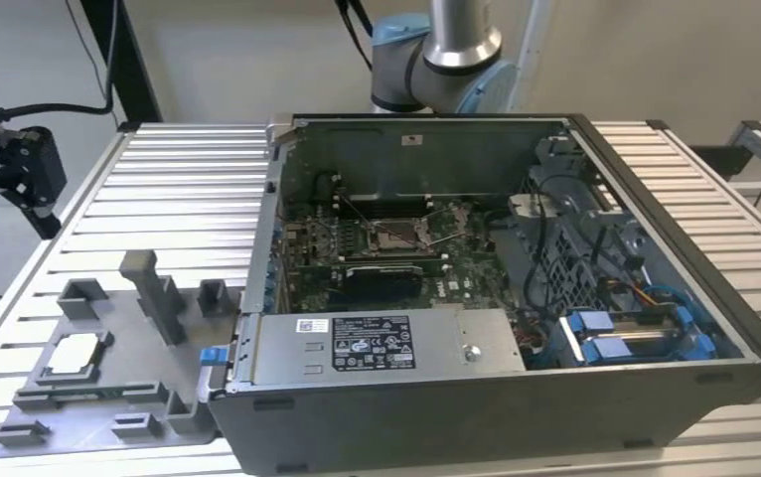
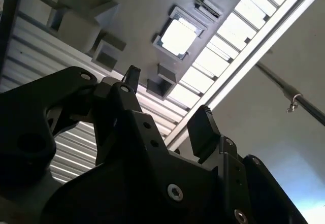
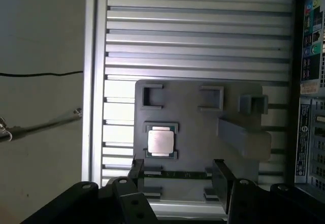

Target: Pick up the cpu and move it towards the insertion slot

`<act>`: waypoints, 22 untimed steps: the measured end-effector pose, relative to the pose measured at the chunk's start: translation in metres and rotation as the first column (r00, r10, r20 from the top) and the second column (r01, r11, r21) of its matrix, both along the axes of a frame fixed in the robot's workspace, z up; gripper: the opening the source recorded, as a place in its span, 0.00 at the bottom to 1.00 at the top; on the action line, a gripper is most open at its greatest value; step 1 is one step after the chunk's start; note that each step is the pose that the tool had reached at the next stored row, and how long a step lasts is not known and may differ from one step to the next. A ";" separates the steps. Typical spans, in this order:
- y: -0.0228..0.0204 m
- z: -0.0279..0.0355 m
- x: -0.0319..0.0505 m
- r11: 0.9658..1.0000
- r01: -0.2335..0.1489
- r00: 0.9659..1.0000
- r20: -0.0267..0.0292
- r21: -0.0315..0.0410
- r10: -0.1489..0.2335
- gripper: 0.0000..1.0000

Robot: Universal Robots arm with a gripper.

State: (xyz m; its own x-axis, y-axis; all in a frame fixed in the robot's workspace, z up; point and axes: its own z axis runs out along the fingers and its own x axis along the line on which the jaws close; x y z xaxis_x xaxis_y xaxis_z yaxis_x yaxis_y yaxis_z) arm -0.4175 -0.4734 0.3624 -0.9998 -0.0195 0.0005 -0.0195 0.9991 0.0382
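The cpu [image 1: 76, 350] is a small silvery square lying flat in a recess of the grey plastic tray [image 1: 142, 393], at the exterior view's left. Both wrist views show it too, cpu [image 3: 160, 141] and cpu [image 2: 179, 36]. My gripper [image 1: 10, 199] hangs above the table's left edge, well above and apart from the tray. Its black fingers [image 3: 219, 176] stand open with nothing between them, gripper [image 3: 177, 173], gripper [image 2: 167, 102]. The insertion slot [image 1: 394, 236] is a silver-framed socket on the green board inside the open computer case.
The open computer case [image 1: 514, 397] fills the middle of the slatted aluminium table [image 1: 182, 179]. A silver power supply [image 1: 380, 343] and blue drive brackets [image 1: 633, 333] sit inside it. Upright grey posts [image 1: 155, 288] rise from the tray. The arm's base [image 1: 434, 60] stands behind the case.
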 end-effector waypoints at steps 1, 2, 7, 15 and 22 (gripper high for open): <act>0.0000 0.0000 0.0000 1.000 0.000 1.000 0.000 0.000 0.000 0.00; 0.0000 0.0000 0.0000 1.000 0.000 1.000 0.000 0.000 0.000 0.00; 0.0000 0.0000 0.0000 1.000 0.000 1.000 0.000 0.000 0.000 1.00; 0.0000 -0.0004 0.0000 1.000 0.000 1.000 0.000 0.000 0.000 1.00; 0.0000 -0.0045 0.0000 1.000 0.000 1.000 0.000 0.000 0.000 1.00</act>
